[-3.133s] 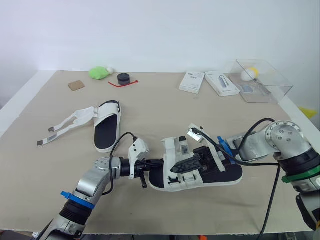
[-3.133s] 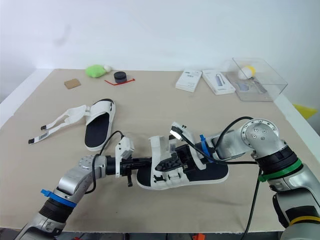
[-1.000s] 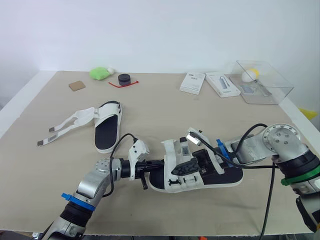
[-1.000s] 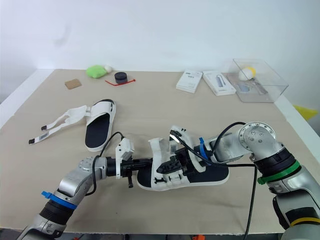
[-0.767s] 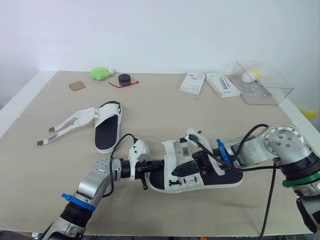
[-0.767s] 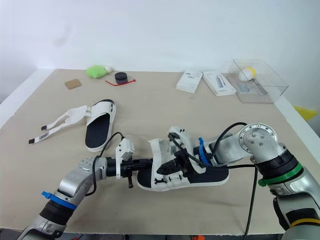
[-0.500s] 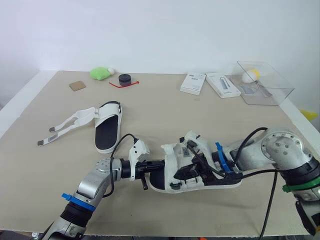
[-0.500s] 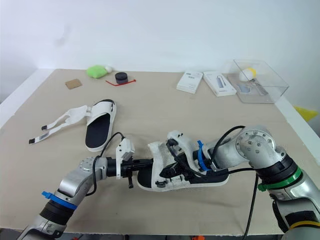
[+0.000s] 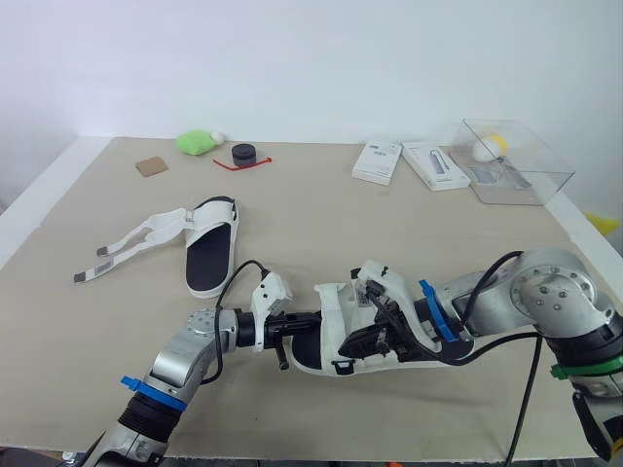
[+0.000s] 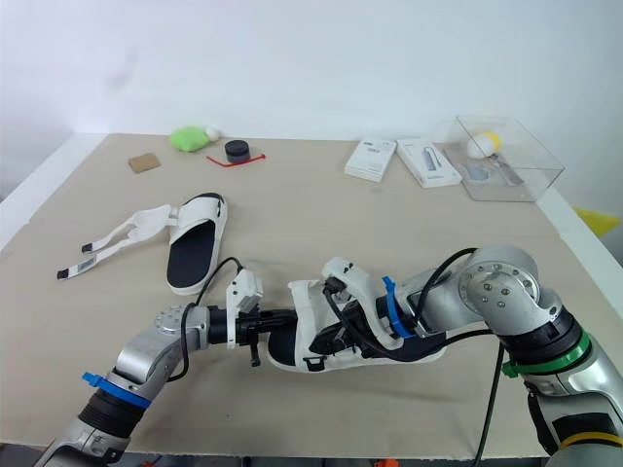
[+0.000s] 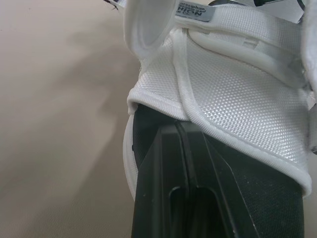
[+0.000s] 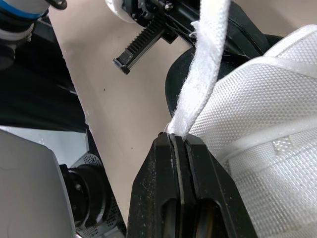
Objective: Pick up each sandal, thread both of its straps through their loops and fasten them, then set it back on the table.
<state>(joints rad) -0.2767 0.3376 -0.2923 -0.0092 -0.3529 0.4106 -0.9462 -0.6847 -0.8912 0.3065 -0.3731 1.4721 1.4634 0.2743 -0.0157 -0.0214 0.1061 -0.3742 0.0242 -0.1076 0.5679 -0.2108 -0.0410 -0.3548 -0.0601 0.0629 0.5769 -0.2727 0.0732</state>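
Beige table [image 9: 389, 224]: right claw [image 12: 179, 144] clamped on strap [image 12: 210, 59]; left claw [image 11: 184, 130] grip hidden under sandal [image 11: 237, 94] upper, unclear.

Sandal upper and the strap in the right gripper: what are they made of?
Sandal upper: white woven mesh fabric, matte, weave grid and piped edge visible. Strap pinched in the right gripper: white webbing, fuzzy frayed edges; probably synthetic.

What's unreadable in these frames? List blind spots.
Loop on near sandal: head views, too small; threading unconfirmed.
Rest of strap: right wrist view, cut off at the edge.
Contents of clear box: head views, too small.
Tags on far sandal straps: head views, too small.
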